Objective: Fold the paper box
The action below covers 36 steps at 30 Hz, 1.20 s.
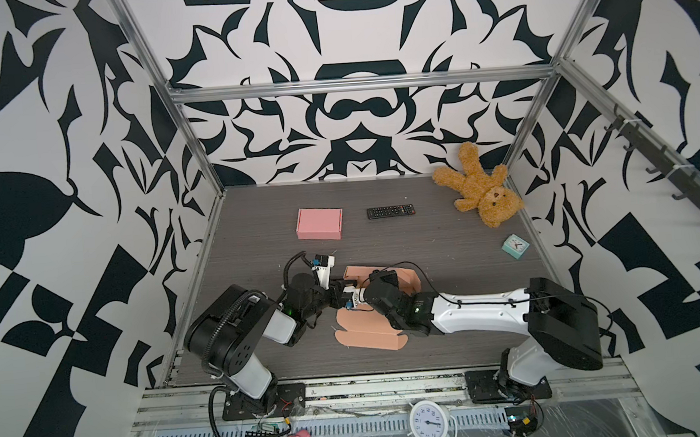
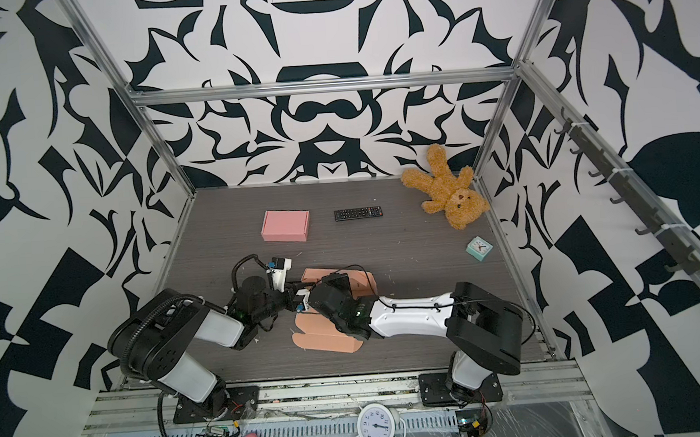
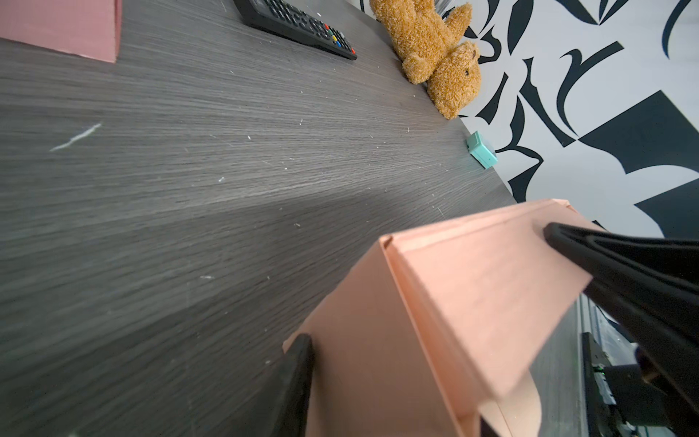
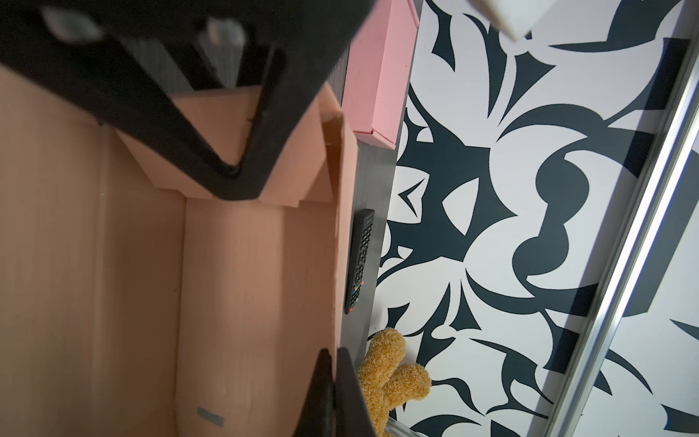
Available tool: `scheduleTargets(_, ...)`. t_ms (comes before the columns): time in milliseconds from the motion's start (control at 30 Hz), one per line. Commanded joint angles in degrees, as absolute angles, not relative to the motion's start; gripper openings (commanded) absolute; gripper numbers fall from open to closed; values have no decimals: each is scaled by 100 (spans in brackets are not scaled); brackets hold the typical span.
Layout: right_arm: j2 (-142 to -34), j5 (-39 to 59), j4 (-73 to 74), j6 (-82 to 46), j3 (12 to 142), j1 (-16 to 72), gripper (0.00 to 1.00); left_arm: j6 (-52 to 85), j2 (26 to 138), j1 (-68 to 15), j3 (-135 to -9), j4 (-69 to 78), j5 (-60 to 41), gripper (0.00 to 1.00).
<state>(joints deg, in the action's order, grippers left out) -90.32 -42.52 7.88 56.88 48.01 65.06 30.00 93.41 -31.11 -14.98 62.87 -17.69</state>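
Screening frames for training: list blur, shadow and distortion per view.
Both top views: evenly lit, wide-angle stretch at edges. Left wrist: near tabletop smeared, teddy bear sharp, soft shadow beside the paper box. Right wrist: closest foreground out of focus, remote control crisp.

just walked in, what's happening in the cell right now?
Both arms are working on the peach box, which is partly folded. Its near part lies flat, while the far wall and a side wall stand up. The right fingers are shut on the far wall's edge. The left fingers straddle the side wall, one inside and one outside; I can't tell whether they clamp it. A closed pink box, a remote and a teddy lie behind, untouched.
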Motion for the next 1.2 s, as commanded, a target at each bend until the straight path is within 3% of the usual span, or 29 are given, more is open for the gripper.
scheduleTargets(0, -9038, -4250, 731, 5474, 4822, 6643, 0, 2766, 9295, -3210, -1389, 6460, -1290, 42)
scheduleTargets(333, -9123, -4321, 548, 5156, 4918, 6870, 8, 2489, 9001, -3392, -1263, 6334, -852, 32)
scheduleTargets(633, -8917, -3994, 364, 4436, 4919, 7078, 23, 2101, 8431, -3604, -1249, 5674, -332, 22)
scheduleTargets(967, -7557, -2863, -98, 2848, 4666, 7096, 45, 1943, 8570, -3801, -1283, 5661, -41, 21)
scheduleTargets(1167, -6693, -2333, -269, 1675, 4661, 7096, 49, 1876, 8531, -3858, -1250, 5616, 85, 21)
